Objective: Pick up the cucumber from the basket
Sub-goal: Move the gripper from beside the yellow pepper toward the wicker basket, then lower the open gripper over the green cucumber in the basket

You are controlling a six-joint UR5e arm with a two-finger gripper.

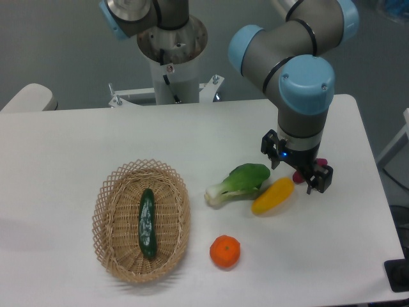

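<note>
We find cucumber point(147, 223) lying lengthwise in basket point(105, 211) | gripper point(305, 174) well apart, beside yellow vegetable point(273, 196) | finger state: wide open

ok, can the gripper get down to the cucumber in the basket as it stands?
Probably yes. The cucumber lies alone and uncovered in the basket, open from above. The gripper is off to the side by the yellow vegetable, and nothing stands between. Jaws wide open.
</note>
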